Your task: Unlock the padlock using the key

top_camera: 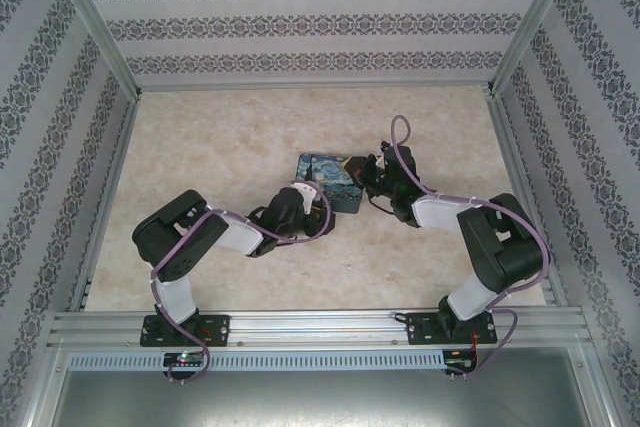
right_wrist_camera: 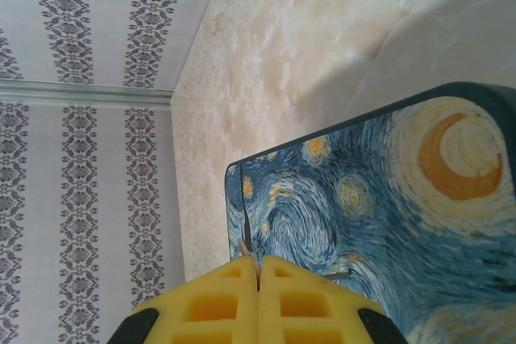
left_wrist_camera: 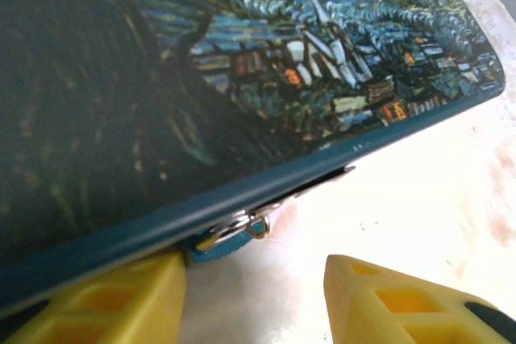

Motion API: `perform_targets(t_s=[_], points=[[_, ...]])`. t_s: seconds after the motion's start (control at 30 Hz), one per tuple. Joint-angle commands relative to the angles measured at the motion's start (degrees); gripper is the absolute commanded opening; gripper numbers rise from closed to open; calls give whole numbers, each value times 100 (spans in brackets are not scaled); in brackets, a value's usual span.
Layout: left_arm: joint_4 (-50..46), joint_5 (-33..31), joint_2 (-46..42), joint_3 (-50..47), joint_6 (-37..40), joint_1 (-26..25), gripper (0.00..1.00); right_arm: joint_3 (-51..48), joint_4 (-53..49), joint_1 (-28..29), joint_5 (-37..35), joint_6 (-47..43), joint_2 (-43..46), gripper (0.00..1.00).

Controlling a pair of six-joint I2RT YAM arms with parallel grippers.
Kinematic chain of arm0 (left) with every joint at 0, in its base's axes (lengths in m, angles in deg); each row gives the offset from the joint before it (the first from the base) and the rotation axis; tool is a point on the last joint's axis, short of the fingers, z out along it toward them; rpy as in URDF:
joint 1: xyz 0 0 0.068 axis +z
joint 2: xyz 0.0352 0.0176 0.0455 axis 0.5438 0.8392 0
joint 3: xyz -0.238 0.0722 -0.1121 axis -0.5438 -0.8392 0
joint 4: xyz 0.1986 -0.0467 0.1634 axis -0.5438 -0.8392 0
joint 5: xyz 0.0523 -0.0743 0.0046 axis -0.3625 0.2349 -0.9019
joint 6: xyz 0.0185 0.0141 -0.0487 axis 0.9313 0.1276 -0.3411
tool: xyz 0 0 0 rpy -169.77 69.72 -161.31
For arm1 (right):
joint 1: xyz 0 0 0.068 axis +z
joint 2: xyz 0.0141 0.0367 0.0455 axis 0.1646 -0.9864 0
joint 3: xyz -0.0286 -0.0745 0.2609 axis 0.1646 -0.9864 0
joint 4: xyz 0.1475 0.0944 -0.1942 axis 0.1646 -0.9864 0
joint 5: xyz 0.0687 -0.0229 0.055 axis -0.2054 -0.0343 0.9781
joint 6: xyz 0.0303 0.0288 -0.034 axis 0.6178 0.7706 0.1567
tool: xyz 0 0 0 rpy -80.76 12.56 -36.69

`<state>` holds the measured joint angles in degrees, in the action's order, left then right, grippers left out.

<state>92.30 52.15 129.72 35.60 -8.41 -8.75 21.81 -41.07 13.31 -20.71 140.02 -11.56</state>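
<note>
The tiny blue padlock (left_wrist_camera: pixel 211 247) hangs at the front edge of the Starry Night print box (left_wrist_camera: pixel 242 78), its silvery shackle (left_wrist_camera: pixel 235 225) through a small metal ring. My left gripper (left_wrist_camera: pixel 254 273) is open just in front of it, and the left yellow finger (left_wrist_camera: pixel 129 296) is almost against the padlock's body. My right gripper (right_wrist_camera: pixel 258 270) is shut on the key (right_wrist_camera: pixel 249 249), a thin metal sliver that sticks out toward the box's corner (right_wrist_camera: pixel 238 175). From above, the box (top_camera: pixel 325 177) lies between the left gripper (top_camera: pixel 305 205) and the right gripper (top_camera: pixel 363 175).
The box rests mid-table on the beige marbled tabletop (top_camera: pixel 220 157). Patterned walls (top_camera: pixel 320 27) and a metal frame enclose the table on three sides. Open tabletop lies to the left of the box and behind it.
</note>
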Motion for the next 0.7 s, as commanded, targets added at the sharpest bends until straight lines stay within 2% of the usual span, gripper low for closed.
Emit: perform_targets(t_s=[0.0,0.27,0.67], points=[[209,576,204,85,-272,77,49,48,28,60,-121,65,-206,0],[896,1045,266,144,-922,170,51,57,133,60,-96,144,-426,0],[1579,912,619,65,-1507,186,49,-49,377,59,-89,285,-560,0]])
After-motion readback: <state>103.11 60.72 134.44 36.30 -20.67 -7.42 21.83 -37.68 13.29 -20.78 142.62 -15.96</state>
